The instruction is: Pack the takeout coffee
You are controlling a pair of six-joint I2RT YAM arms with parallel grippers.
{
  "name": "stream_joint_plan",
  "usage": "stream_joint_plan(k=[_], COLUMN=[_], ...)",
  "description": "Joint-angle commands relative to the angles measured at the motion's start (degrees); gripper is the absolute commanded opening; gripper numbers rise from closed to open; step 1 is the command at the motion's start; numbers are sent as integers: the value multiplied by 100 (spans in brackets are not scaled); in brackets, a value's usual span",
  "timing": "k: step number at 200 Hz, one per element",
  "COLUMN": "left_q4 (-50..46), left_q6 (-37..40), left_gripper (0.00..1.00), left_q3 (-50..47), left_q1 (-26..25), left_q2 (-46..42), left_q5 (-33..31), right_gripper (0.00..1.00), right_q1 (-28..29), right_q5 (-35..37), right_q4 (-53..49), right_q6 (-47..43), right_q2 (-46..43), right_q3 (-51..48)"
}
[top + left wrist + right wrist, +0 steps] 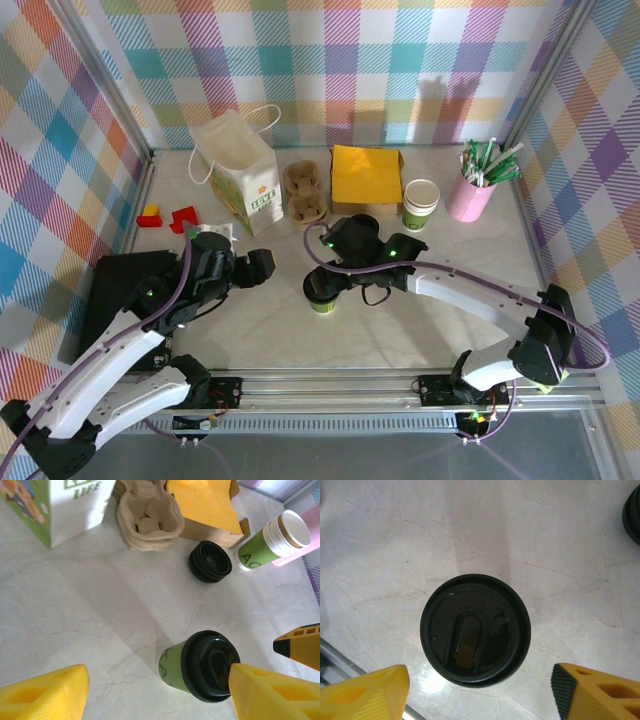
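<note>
Near the front of the table [270,340], the takeout coffee [322,290] stands upright with its black lid on, its long axis vertical. It rests on the bare tabletop between the two arms and is not yet packed.

The right gripper [480,680] hangs directly over it, looking straight down on the lid. Its yellow fingers are spread wide to either side of the cup, clear of the rim and gripping nothing. The left gripper [159,680] hovers just to the cup's left, released and empty. In the left wrist view the cup sits close to its right-hand finger, but contact cannot be judged there.

The right arm is the nearer and better lined up, so a straight descent would likely bring its fingers around the cup's sides.

Farther back and to the left, well apart from the cup, lie the cardboard cup carrier [305,192] and the white paper bag [240,175]. These are the likely destinations.
</note>
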Motion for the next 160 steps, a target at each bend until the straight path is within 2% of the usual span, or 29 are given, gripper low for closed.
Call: stream_joint_plan(k=[1,160], left_q4=[-391,-394], left_q6=[-31,130], left_gripper=[74,74], left_q3=[112,117], left_q1=[19,18], left_q2=[-175,-249], left_q5=[-350,-470], right_gripper=[79,83], right_q1=[199,401], right_q5=[525,464], right_q4=[-402,-425], right_q6=[-22,277], right_q2=[348,1344], right_q3=[279,771])
